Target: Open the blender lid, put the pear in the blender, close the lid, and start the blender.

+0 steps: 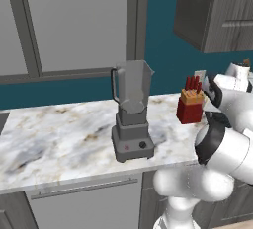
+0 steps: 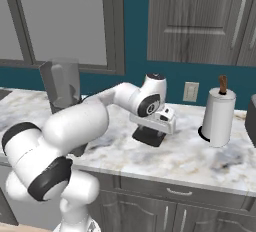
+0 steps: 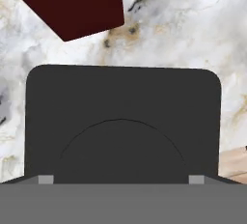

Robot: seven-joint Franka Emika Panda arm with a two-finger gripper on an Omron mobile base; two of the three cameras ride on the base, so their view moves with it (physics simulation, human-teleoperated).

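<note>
The marble table [image 1: 59, 139] carried everything you were working with. Your arm [image 2: 75, 126] reached low across it and off to the right of the blender, which suggests the lid was being dealt with away from the jar so the mouth stayed free.

The blender [image 1: 132, 112] stood upright near the middle of the table, red button and black knob facing the front edge. Its jar was open at the top with no cap on the rim, so the first step looked done and the way was clear for the pear.

A paper towel roll [image 2: 218, 117] stood on its holder further right, well apart from the work. The red knife block [image 1: 190, 105] sat between the blender and your hand. In the hand view it was just beyond the lid, near it but not touching.

The blender lid [image 3: 123, 121] was at your gripper, a sensible spot: close enough to bring back, and out of the jar's way.

Your gripper [image 2: 151, 128] pointed straight down at the lid, with a fingertip at each of its two side edges. Whether the tips were pinching it or had let go, you cannot tell from these views.
</note>
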